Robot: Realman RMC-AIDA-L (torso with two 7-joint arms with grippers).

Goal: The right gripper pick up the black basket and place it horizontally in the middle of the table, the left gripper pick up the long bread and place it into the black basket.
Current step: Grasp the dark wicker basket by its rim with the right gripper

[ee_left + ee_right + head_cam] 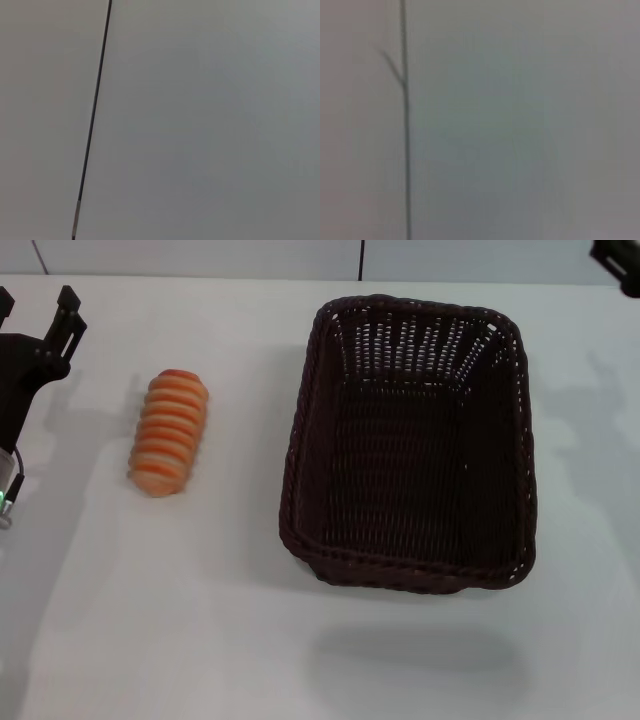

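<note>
The black basket point(410, 572) stands on the white table point(200, 620), right of centre in the head view, empty, its long side running away from me. The long bread point(170, 432), orange-tan with pale cross stripes, lies flat to the basket's left, a hand's width from it. My left gripper point(36, 308) hovers at the far left edge, left of the bread and apart from it, open with nothing between its fingers. Only a black tip of my right gripper point(620, 262) shows at the far right corner, well away from the basket.
Both wrist views show only a plain grey surface crossed by a thin dark seam point(92, 125). The table's far edge meets a grey wall point(200, 255) behind the basket. A shadow lies on the table in front of the basket.
</note>
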